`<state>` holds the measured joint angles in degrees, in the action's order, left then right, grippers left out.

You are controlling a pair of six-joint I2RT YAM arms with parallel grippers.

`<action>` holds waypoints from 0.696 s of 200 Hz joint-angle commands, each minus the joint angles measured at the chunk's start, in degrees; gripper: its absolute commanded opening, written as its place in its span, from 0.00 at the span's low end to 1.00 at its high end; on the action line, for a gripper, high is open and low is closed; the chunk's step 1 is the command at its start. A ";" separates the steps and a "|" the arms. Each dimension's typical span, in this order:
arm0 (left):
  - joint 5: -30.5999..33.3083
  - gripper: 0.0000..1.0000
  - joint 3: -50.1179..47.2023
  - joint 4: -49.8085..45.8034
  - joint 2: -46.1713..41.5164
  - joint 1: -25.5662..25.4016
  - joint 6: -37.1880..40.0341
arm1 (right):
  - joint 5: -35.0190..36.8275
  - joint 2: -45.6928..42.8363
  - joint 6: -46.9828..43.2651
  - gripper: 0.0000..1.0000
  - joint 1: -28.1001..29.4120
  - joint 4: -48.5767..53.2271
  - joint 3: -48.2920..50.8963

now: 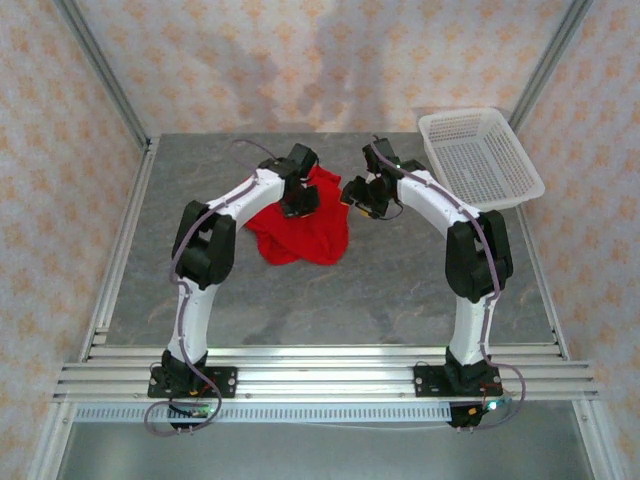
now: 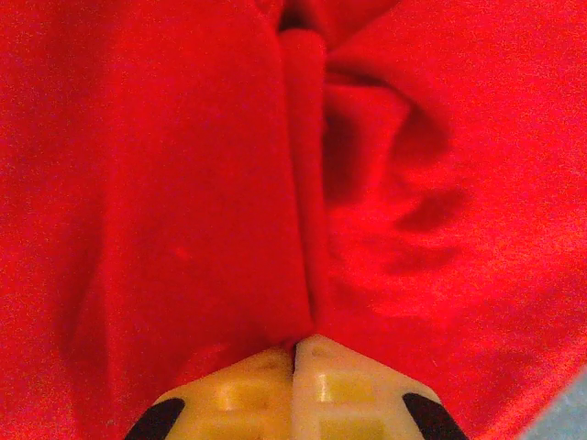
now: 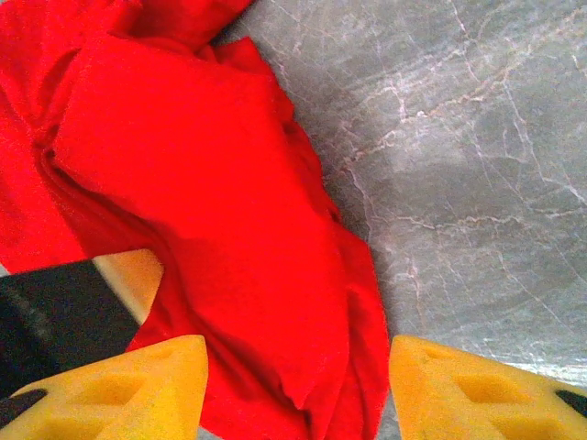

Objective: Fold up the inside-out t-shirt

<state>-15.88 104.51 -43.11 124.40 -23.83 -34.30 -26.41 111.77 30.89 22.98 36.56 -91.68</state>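
On your left, the left gripper (image 1: pixel 298 196) is down on the upper part of the red t-shirt (image 1: pixel 300 236), which lies crumpled in a heap on the grey marbled table (image 1: pixel 400 290), a little left of centre and between the two arms. From the left wrist camera you see its yellow fingers (image 2: pixel 248 385) pressed together, and a raised ridge of the t-shirt (image 2: pixel 165 183) runs straight down into the seam where the tips meet, so this gripper (image 2: pixel 295 350) is pinched on a fold of the cloth. Moving right, the right gripper (image 1: pixel 366 195) sits just beside the shirt's right edge. Its wrist view shows the fingers spread wide (image 3: pixel 298 357), with a loose flap of the t-shirt (image 3: pixel 211 211) lying between them and bare table (image 3: pixel 459 137) to the right. At the far right corner stands a white mesh basket (image 1: pixel 482 160), well apart from the shirt
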 commanded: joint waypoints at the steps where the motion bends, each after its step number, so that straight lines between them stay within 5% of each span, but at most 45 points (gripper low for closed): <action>1: -2.27 0.00 2.41 -4.21 -8.70 0.99 6.76 | 0.20 2.51 0.56 0.55 1.12 -3.04 -4.15; 42: -1.67 0.00 -6.95 -5.89 -23.33 2.59 10.46 | -2.22 11.45 2.57 0.52 2.96 -4.19 -13.06; 67: 7.00 0.00 -17.75 -5.88 -35.16 4.61 8.89 | -1.19 15.18 4.46 0.00 2.86 -1.59 -14.58; 87: 14.84 0.00 -27.09 -8.44 -43.11 6.84 5.70 | -4.82 11.82 2.28 0.00 3.87 -5.29 -9.23; 139: 18.43 0.00 -43.09 -10.75 -48.47 10.28 0.32 | -9.25 3.19 -9.74 0.00 11.75 1.08 3.17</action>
<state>-3.99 65.04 -50.11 77.23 -14.94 -29.76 -35.31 119.57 27.66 31.99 32.40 -92.40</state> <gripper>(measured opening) 0.039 0.040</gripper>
